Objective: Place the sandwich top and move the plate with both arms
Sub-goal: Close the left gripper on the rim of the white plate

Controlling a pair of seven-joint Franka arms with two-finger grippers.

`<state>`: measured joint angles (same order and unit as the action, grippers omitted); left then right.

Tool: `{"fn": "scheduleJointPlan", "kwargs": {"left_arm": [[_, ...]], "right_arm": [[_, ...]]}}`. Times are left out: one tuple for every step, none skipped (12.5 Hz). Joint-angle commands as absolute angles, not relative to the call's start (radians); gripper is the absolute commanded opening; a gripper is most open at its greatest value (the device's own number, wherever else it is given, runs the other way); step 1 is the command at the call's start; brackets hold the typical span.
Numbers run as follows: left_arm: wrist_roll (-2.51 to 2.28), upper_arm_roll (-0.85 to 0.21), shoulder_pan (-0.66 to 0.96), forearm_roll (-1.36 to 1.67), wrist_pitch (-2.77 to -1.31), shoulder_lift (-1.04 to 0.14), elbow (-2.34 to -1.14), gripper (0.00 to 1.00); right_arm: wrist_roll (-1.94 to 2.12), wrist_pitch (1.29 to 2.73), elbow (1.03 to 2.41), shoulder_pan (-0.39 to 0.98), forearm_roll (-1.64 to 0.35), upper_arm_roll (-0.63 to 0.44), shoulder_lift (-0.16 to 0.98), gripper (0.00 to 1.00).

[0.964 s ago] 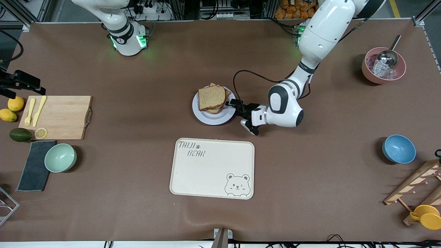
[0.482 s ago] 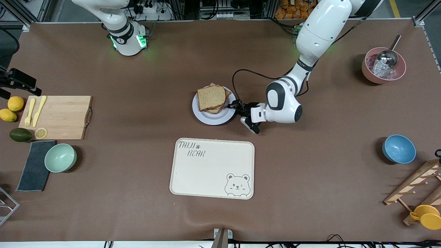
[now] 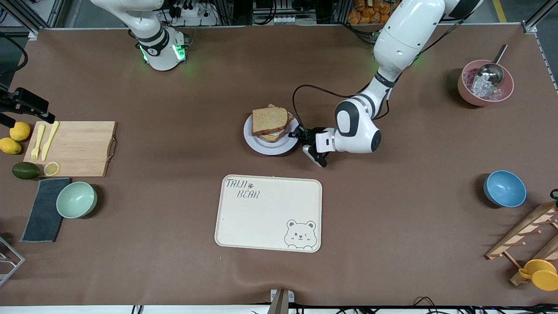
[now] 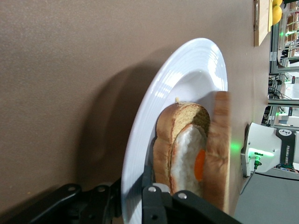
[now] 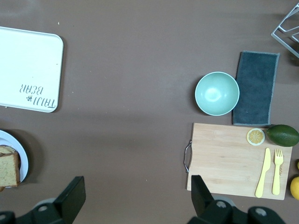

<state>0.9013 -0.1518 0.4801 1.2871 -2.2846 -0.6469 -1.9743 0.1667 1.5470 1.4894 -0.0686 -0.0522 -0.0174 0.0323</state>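
Clock directions are read on the front view, with 12 o'clock toward the robots' bases.

**Surface.** A brown mat covers the table (image 3: 174, 270). Nearest the front camera, at 4 o'clock from the table's middle, stand a wooden rack (image 3: 523, 237) and a yellow cup (image 3: 538, 274). The cream bear tray (image 3: 268, 213) lies at 6 o'clock from the plate, apart from it. At 8 o'clock are a dark cloth (image 3: 43, 209) and a green bowl (image 3: 76, 199), with a cutting board (image 3: 72, 148) just farther off. A blue bowl (image 3: 504, 188) sits at 4 o'clock and a pink bowl (image 3: 485, 83) holding a metal scoop at 2 o'clock.

**Task things.** The plate (image 3: 266, 148) is round and pale lavender-white, and sits near the table's middle. On it rests the sandwich top (image 3: 269, 120), 1 plain brown slice with a darker crust, capping a lower slice. The left wrist view shows egg white and orange yolk between the 2 slices. The left gripper (image 3: 301, 134) meets the plate at 3 o'clock, its jaws pinching the rim. In the left wrist view a dark shadow lies under the plate.

**Edges and open room.** Bare mat surrounds the plate from 7 to 12 o'clock. The right arm waits, with the right gripper (image 5: 136, 186) high over the cutting-board end of the table, its jaws spread wide.
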Motion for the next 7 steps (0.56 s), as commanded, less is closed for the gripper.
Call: {"fn": "scheduleJointPlan", "kwargs": {"left_arm": [[0.905, -0.149, 0.479, 1.327, -2.31, -0.611, -2.013, 0.0], [0.881, -0.149, 0.477, 1.331, -2.31, -0.611, -2.011, 0.0], [0.855, -0.149, 0.476, 1.331, -2.309, -0.611, -2.008, 0.0], [0.823, -0.149, 0.474, 1.333, -2.31, -0.609, -2.002, 0.0], [0.78, -0.149, 0.469, 1.333, -2.31, -0.607, -1.994, 0.0], [0.741, -0.149, 0.471, 1.333, -2.309, -0.606, -1.984, 0.0], [0.726, -0.149, 0.469, 1.333, -2.309, -0.603, -1.982, 0.0]], "right_arm": [[0.152, 1.552, 1.505, -0.077, -0.026, -0.011, 0.017, 1.0], [0.152, 1.552, 1.506, -0.08, -0.028, -0.011, 0.018, 1.0], [0.152, 1.552, 1.506, -0.08, -0.026, -0.012, 0.018, 1.0], [0.152, 1.551, 1.506, -0.08, -0.028, -0.012, 0.018, 1.0], [0.152, 1.548, 1.506, -0.081, -0.028, -0.012, 0.018, 1.0], [0.152, 1.546, 1.509, -0.081, -0.026, -0.014, 0.018, 1.0], [0.15, 1.543, 1.511, -0.083, -0.026, -0.014, 0.021, 1.0]]}}
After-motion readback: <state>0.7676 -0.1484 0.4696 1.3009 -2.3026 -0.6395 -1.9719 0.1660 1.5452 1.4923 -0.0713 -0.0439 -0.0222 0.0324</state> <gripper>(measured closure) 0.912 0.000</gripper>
